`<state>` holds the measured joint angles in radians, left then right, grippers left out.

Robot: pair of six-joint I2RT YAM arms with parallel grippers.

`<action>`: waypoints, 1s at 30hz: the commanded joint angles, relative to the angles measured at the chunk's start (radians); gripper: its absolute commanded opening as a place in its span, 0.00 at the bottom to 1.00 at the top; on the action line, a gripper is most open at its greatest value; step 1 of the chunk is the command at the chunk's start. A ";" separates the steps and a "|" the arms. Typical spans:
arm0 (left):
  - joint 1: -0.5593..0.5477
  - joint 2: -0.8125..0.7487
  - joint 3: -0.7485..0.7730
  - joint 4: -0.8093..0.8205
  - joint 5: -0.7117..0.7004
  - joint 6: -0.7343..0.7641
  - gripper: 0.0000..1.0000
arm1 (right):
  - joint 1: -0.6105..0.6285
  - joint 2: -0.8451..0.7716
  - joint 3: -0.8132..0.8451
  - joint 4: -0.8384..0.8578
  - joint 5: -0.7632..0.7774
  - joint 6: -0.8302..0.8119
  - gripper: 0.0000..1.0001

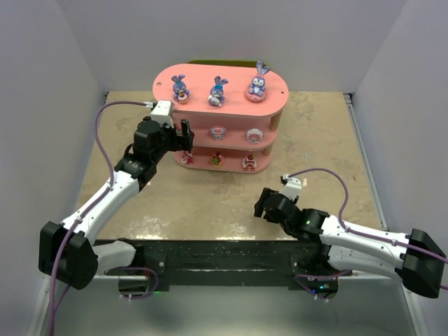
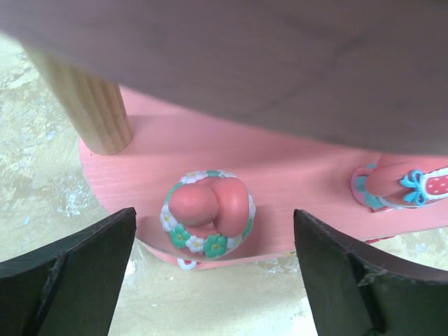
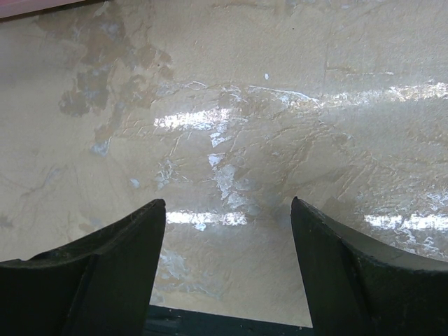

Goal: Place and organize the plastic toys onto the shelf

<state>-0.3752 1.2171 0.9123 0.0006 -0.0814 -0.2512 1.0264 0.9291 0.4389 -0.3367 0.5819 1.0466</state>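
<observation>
The pink three-tier shelf [image 1: 274,105] stands at the back of the table. Three purple-blue bunnies [image 1: 218,91] stand in a row on its top board. Small round toys [image 1: 254,135] sit on the middle tier, and three more [image 1: 217,160] on the bottom tier. My left gripper [image 1: 178,131] is at the left end of the middle tier. In the left wrist view it [image 2: 213,213] stands open around a pink round toy with a flower ring [image 2: 208,215], which rests on the board untouched by either finger. My right gripper [image 1: 262,203] hangs open and empty over the table [image 3: 227,206].
A wooden post [image 2: 87,105] holds up the shelf's left end beside the toy. Another pink toy with a blue bow [image 2: 402,185] sits further right on the same board. White walls [image 1: 56,105] enclose the beige table on three sides.
</observation>
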 commanded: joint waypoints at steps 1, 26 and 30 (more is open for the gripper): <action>0.007 -0.083 0.030 0.001 0.012 -0.016 1.00 | -0.005 -0.015 0.027 0.008 0.024 0.006 0.76; 0.005 -0.585 -0.036 -0.537 -0.126 -0.230 1.00 | -0.005 -0.269 0.405 -0.254 0.091 -0.283 0.95; 0.005 -0.648 -0.032 -0.582 -0.139 -0.247 1.00 | -0.003 -0.273 0.492 -0.321 0.098 -0.286 0.97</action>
<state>-0.3748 0.6098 0.8814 -0.5076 -0.1860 -0.4675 1.0260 0.6582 0.8509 -0.5655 0.6384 0.8104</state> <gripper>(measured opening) 0.994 0.965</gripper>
